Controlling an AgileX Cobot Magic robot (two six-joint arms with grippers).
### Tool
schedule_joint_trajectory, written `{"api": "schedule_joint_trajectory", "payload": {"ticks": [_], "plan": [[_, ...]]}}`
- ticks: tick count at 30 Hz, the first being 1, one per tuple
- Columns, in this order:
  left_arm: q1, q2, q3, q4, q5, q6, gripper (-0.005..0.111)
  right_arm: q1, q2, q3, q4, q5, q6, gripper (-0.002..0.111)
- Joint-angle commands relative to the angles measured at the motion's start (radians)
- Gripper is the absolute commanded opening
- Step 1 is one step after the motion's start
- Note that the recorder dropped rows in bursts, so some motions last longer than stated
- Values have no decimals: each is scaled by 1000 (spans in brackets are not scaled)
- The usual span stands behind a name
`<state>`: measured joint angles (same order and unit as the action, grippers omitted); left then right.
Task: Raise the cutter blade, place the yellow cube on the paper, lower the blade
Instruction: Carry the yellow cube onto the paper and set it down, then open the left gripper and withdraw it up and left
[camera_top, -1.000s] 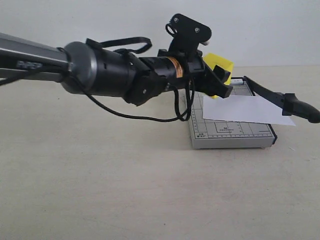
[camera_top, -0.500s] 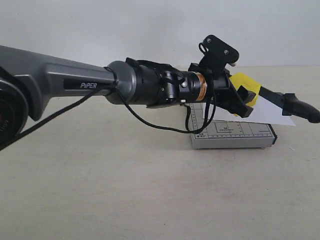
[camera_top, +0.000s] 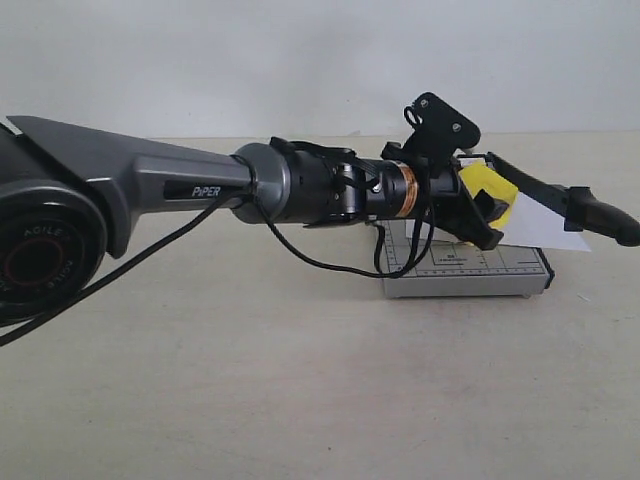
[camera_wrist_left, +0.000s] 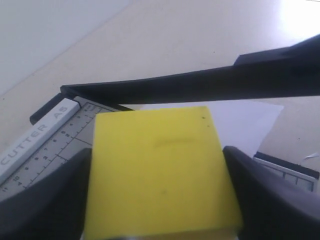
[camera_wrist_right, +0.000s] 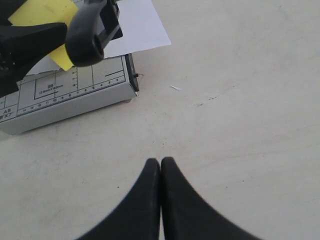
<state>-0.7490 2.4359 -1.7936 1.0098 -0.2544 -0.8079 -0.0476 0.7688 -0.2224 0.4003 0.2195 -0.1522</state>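
Yellow cube (camera_top: 497, 188), one, clamped in left gripper (camera_wrist_left: 156, 162) above one paper (camera_top: 545, 222); one cutter blade (camera_top: 540, 185) raised; right gripper (camera_wrist_right: 160, 172) closed.

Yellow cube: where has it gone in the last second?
The left gripper, shut on the yellow cube, carried it rightward in the exterior view to over the paper. The cutter blade stayed raised; paper and cutter base did not move.

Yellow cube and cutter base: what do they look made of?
Yellow cube: likely foam or soft plastic, matte, with faint scuffs and no shine. Cutter base: looks like painted metal or hard plastic, grey, smooth, with printed grid lines; cannot tell which.
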Motion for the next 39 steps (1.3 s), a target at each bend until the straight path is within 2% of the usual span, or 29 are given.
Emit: {"api": "schedule_joint_trajectory", "payload": {"ticks": [1,5,6,7,8,13,15,17,20,26,28,30,32,33,34,35,36,39], "plan": [[-5,20,-6,3,-11,30,4,0,0,1,12,21,-4,0],[-5,39,-6,-2,-11,85,5,0,0,1,43,39,-4,0],[-5,41,-6,-11,-11,85,9,0,0,1,50,35,-4,0],[-5,41,-6,-11,-18,85,13,0,0,1,50,35,-4,0],[-5,41,-6,-20,-22,85,25,0,0,1,50,36,-6,0],[-5,41,-6,-45,-27,88,64,0,0,1,50,36,-6,0],[-5,41,-6,-92,-27,109,72,0,0,1,50,36,-6,0],[-5,41,-6,-157,-27,159,76,0,0,1,50,36,-6,0],[1,37,-6,-264,-57,307,76,0,0,1,50,36,-6,0],[17,-58,-6,-296,-53,330,76,0,0,1,50,36,-6,0],[19,-118,-6,-296,19,330,76,0,0,1,50,36,-6,0],[19,-159,-6,-296,165,330,73,0,0,1,50,36,-6,0],[19,-205,-6,-296,358,330,62,0,0,1,50,36,-6,0],[19,-225,-4,-296,470,330,51,0,0,1,50,33,-6,0],[22,-243,-2,-292,563,330,38,0,0,1,50,31,-6,0],[33,-269,19,-281,627,339,13,0,0,1,54,32,-6,0],[54,-299,51,-281,612,362,6,0,0,1,54,28,-6,0],[101,-374,142,-316,485,354,4,0,0,1,54,20,-6,0]]}}
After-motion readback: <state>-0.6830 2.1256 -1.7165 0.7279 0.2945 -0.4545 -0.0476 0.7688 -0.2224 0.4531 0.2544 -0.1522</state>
